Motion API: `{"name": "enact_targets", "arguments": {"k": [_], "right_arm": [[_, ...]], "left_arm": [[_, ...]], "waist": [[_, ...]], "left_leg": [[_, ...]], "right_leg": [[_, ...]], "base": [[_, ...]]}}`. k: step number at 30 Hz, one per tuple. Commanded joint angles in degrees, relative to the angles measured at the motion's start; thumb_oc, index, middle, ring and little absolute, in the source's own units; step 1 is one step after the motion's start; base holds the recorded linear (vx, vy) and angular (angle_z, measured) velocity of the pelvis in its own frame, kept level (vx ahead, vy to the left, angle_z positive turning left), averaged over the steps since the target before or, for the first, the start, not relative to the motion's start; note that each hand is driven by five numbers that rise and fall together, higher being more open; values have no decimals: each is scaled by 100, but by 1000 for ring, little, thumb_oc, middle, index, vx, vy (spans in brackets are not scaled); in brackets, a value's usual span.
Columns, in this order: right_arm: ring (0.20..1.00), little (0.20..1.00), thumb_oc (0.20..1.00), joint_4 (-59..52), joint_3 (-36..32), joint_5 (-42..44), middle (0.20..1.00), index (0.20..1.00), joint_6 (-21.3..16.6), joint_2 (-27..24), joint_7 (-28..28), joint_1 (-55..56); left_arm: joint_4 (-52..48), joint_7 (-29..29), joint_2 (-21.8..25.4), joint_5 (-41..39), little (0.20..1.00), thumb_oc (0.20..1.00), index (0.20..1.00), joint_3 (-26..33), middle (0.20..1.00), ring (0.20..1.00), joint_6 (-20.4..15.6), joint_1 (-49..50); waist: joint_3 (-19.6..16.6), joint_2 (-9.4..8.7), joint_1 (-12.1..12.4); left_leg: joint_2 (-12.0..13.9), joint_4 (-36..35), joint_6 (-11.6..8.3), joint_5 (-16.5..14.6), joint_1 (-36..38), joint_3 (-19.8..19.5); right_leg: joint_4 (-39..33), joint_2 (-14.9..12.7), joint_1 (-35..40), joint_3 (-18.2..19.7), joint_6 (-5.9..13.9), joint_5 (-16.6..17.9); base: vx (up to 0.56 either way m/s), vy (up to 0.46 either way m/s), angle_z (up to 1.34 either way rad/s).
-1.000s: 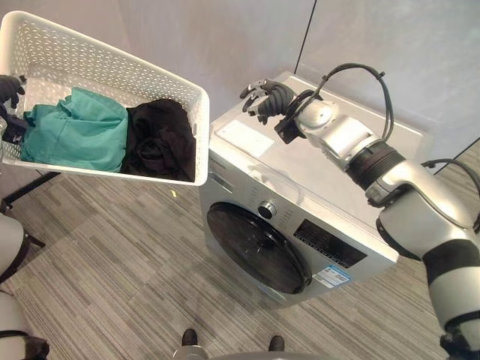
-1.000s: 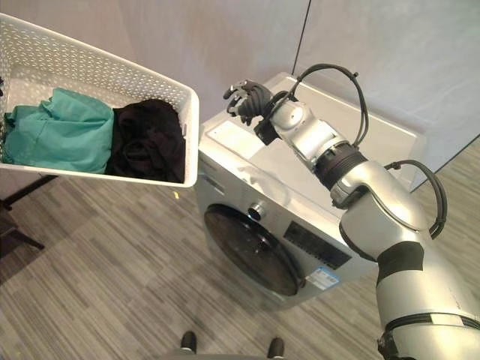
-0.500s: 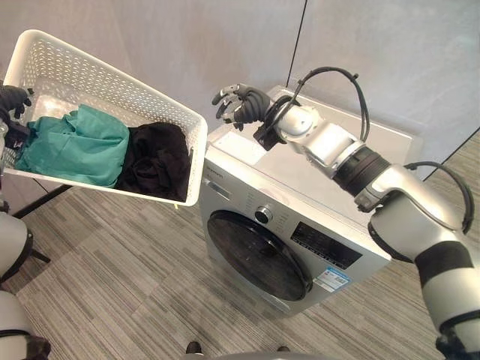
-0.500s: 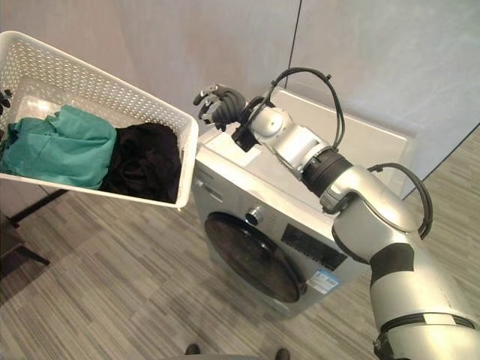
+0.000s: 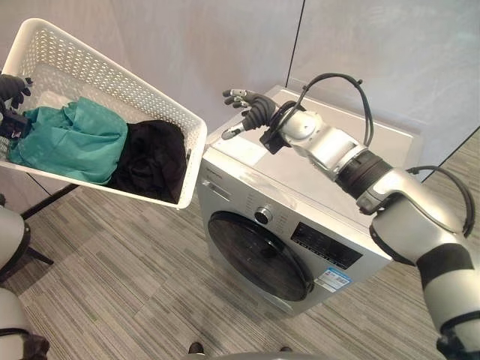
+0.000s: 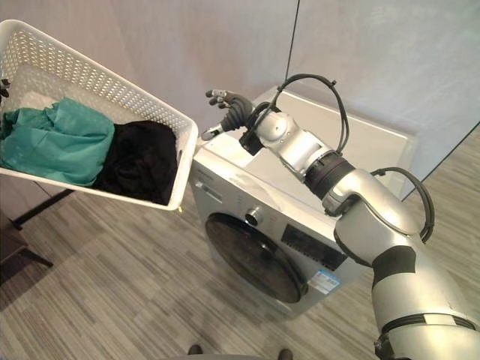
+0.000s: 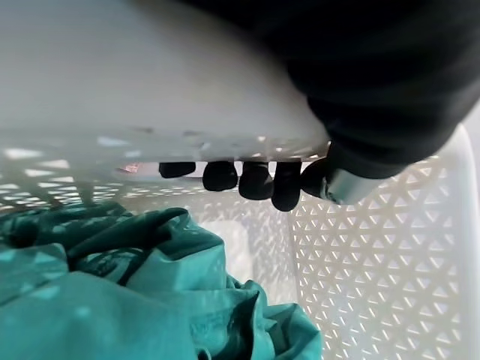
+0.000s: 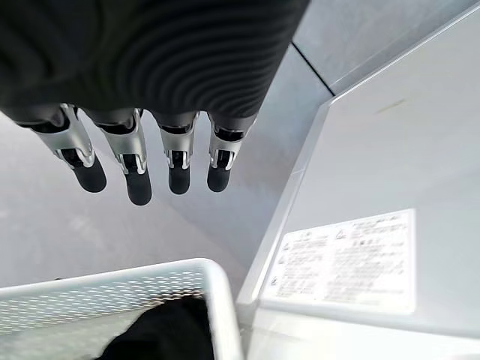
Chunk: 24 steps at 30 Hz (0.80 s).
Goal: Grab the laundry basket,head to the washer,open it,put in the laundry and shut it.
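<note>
Since 0.5 s ago: right hand [image 5: 251,112] uncurled, fingers now straight & spread; basket end still near washer's corner.

L eye: white laundry basket [image 5: 112,82] held tilted in air, left hand [image 5: 10,88] at its left end; teal garment [image 5: 71,142] & black garment [image 5: 154,156] inside. Washer [image 5: 300,225] door [image 5: 259,255] closed.

R eye: right hand above washer's left edge, near basket.

L wrist: fingertips [image 7: 240,178] hooked over basket rim.

R wrist: fingers [image 8: 139,169] extended, holding nothing.
</note>
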Motion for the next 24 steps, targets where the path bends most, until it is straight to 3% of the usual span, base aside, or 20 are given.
{"name": "enact_targets", "arguments": {"k": [1,7,10,24], "right_arm": [[1000,1000,1000,260,-116,-196,1000,1000,-151,-530,-44,-266],[1000,1000,1000,-185,-494,-405,1000,1000,-89,-991,90,635],[1000,1000,1000,-237,-875,-553,1000,1000,-11,-1289,173,1335],[1000,1000,1000,-662,-1899,-844,1000,1000,65,-1612,200,2728]], "left_arm": [[670,303,394,-271,200,200,200,-478,200,200,-368,-2414],[800,184,877,212,200,200,200,-760,200,200,-325,-2678],[803,165,1113,16,200,200,200,-559,200,200,-334,-2515],[537,122,996,-248,200,200,200,-460,200,200,-431,-2688]], "waist": [[-20,99,176],[-26,144,134],[-25,147,156],[-14,372,111]], "left_leg": [[167,-8,-83,-55,133,-263],[157,-8,-73,-93,167,-225],[149,-8,-67,-108,180,-248],[161,-8,-76,-79,218,-269]], "right_leg": [[-18,-562,430,-565,575,380],[-18,-572,444,-561,584,356],[-18,-580,477,-600,586,336],[-18,-593,520,-633,566,218]], "base": [[0,0,0],[0,2,-2],[0,0,0],[-5,-14,3]]}}
